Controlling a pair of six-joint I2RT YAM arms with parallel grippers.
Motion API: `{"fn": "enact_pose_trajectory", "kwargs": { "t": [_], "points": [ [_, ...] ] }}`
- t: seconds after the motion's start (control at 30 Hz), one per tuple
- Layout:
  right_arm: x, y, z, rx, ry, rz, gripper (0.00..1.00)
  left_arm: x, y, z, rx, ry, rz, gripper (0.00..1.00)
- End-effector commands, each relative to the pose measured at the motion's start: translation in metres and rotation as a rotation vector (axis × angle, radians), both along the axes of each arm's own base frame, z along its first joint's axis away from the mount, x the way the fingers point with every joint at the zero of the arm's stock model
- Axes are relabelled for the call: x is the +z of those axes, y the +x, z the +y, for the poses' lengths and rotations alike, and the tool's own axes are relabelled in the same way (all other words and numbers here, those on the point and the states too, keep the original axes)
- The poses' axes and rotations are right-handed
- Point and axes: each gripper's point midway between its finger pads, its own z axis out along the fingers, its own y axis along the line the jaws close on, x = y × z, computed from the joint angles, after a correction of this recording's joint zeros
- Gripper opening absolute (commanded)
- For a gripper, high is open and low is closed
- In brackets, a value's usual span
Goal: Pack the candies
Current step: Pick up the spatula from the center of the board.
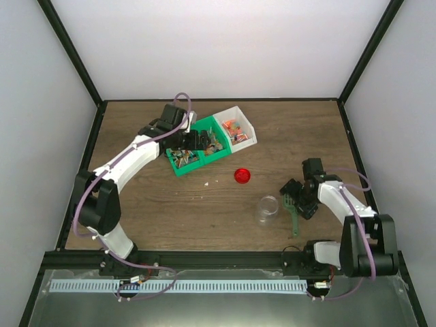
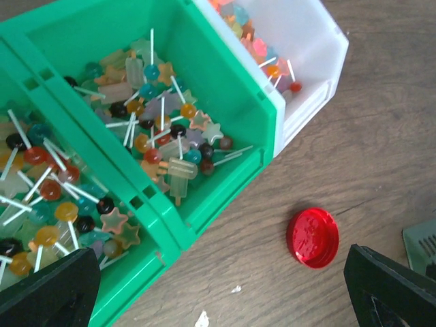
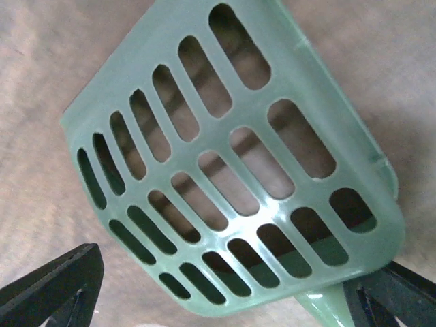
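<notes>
Your top view sits high behind both arm bases, looking down on the whole table [image 1: 170, 211]. Left wrist camera looks down from close by on the green bins [image 2: 231, 82], white bin [image 2: 317, 61] and red lid [image 2: 313, 237], near enough to tell single candies [image 2: 170, 167]; top view shares all of these. Right wrist camera hangs very near over the green scoop [image 3: 231, 170], also in your top view.

The left arm stretches far out, the left gripper [image 1: 195, 141] hanging beyond and left of the red lid [image 1: 242, 176], jaws wide and empty. The right arm is folded near its base, the right gripper [image 1: 294, 195] pointing down right of the lid, jaws wide too.
</notes>
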Motion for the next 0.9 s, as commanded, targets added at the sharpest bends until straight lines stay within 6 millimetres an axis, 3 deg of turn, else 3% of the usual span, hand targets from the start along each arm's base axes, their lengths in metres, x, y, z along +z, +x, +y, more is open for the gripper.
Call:
{"fn": "enact_pose_trajectory", "kwargs": {
  "t": [0.0, 0.2, 0.47, 0.7, 0.87],
  "points": [
    [0.015, 0.051, 0.000, 0.030, -0.003, -0.123, 0.96, 0.003, -0.009, 0.007, 0.008, 0.016, -0.010, 1.00],
    [0.031, 0.093, -0.007, 0.096, -0.063, -0.134, 0.97, 0.004, -0.013, 0.010, 0.017, 0.025, -0.010, 1.00],
    [0.061, 0.094, -0.029, 0.122, -0.213, -0.228, 1.00, 0.004, -0.015, 0.011, 0.033, 0.007, -0.010, 1.00],
    [0.061, 0.113, -0.026, 0.167, -0.211, -0.237, 1.00, -0.002, -0.019, 0.009, 0.040, -0.019, 0.009, 1.00],
    [0.075, 0.134, -0.032, 0.208, -0.275, -0.334, 0.88, -0.003, -0.020, 0.010, 0.040, -0.019, 0.015, 1.00]
  ]
}}
